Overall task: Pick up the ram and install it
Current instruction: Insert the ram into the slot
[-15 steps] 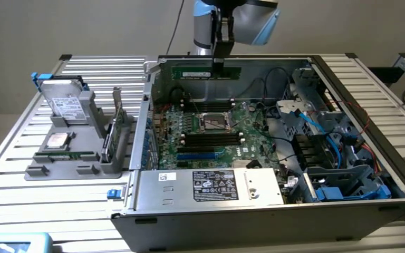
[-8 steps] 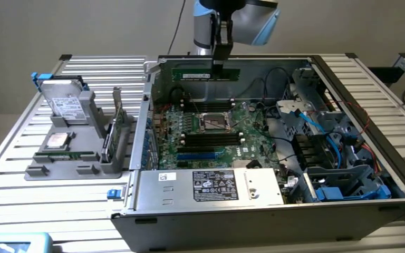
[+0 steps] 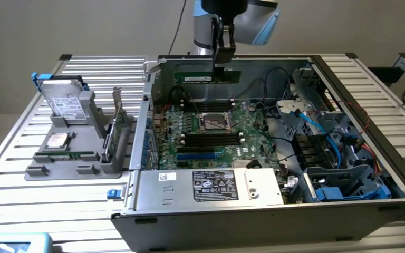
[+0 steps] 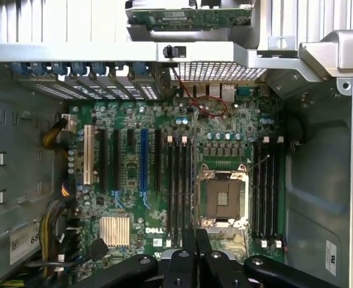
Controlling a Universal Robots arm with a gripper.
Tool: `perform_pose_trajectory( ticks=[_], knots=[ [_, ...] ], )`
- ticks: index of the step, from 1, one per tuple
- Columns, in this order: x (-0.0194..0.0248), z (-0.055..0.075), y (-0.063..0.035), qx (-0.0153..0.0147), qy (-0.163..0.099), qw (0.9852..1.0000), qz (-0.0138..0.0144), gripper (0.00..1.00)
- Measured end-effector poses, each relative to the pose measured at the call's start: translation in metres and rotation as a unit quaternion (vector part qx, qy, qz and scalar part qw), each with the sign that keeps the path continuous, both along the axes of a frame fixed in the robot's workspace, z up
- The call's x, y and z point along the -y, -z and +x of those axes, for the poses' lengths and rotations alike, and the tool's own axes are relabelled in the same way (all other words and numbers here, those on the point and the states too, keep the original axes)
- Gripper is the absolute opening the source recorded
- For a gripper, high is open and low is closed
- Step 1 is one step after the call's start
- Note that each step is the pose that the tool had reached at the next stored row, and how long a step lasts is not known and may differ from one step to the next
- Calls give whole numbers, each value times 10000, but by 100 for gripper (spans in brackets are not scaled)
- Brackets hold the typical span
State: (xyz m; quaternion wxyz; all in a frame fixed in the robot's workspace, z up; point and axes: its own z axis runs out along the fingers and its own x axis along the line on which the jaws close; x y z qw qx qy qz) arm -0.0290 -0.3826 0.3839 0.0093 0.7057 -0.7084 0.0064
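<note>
My gripper (image 3: 223,67) hangs over the rear part of the open computer case (image 3: 139,132) and is shut on the ram (image 3: 204,77), a long narrow green stick held level above the motherboard (image 3: 210,132). In the wrist view the ram (image 4: 193,180) shows edge-on as a thin dark line running out from the gripper (image 4: 195,255), between a bank of black memory slots (image 4: 177,186) and the empty processor socket (image 4: 223,198). A second bank of slots (image 4: 266,192) lies beyond the socket.
A grey holder (image 3: 69,171) on the exterior view's left carries a hard drive (image 3: 65,103), a silver processor chip (image 3: 58,139) and an upright green expansion card (image 3: 116,126). The power supply (image 3: 210,184) fills the case front. Blue cables and drive bays (image 3: 336,153) crowd the exterior view's right.
</note>
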Motion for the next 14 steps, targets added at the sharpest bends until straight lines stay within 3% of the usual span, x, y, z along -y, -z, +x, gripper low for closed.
perform_pose_trajectory(
  ticks=[2,5,9,14],
  knots=[
    [0,14,24,2,0,10000,0,12],
    [-1,37,62,3,0,10000,-21,12],
    [-2,44,100,12,0,10000,-93,12],
    [-6,45,117,12,0,10000,-76,12]
  ],
)
